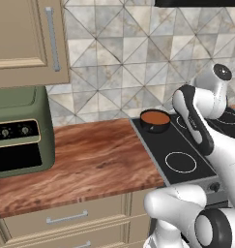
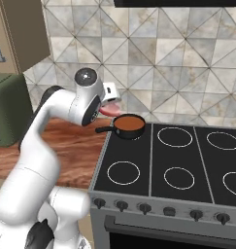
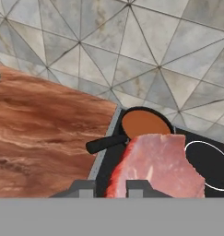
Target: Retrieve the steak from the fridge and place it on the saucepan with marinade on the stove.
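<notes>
Here the steak [image 3: 157, 166] hangs from the gripper [image 3: 109, 188], whose fingers are pinched on its near edge — the slab sticks out forward from the hand, its long side running away from the camera toward the stove [image 2: 187, 160]. In the hand view the saucepan with marinade [image 3: 143, 123] lies just beyond the steak's far edge and a little to the left, its black handle pointing out over the seam with the wooden counter [image 1: 90, 155]. From the right base view the meat shows as a pink sliver [image 2: 109, 110] up and to the left of the pan [image 2: 129, 126], apart from it; how high it rides above the rim is hard to judge. So the coming move looks like a short carry forward and down onto the reddish-brown surface.
</notes>
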Robot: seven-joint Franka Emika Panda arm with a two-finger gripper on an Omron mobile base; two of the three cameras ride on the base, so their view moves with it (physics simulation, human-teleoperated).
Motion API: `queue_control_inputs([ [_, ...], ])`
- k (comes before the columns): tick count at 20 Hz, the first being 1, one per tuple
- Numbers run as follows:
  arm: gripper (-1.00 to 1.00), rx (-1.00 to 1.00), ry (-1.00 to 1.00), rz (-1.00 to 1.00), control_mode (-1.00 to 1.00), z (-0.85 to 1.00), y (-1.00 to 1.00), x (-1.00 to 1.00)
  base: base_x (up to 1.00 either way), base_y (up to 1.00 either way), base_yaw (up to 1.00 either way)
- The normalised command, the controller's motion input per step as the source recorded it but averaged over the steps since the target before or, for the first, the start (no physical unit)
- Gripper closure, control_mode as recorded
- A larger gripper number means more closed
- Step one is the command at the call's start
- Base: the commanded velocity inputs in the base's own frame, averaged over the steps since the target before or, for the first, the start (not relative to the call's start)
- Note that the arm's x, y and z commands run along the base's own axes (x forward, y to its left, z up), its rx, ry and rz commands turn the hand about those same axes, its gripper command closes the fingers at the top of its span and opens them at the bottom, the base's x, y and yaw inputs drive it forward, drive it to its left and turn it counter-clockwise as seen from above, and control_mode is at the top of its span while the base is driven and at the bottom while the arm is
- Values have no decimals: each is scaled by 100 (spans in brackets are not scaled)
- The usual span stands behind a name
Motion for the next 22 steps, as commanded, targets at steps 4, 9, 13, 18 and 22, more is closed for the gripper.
queue_control_inputs([
  [4,100,0,2,0,-100,-30,-12,45,0,0,0],
  [9,100,0,1,0,-100,-25,-17,32,0,0,0],
  [13,100,0,3,0,-100,-22,-12,33,0,0,0],
  [18,100,0,6,0,-100,-21,-2,36,0,0,0],
  [22,100,0,7,0,-100,-17,0,35,0,0,0],
])
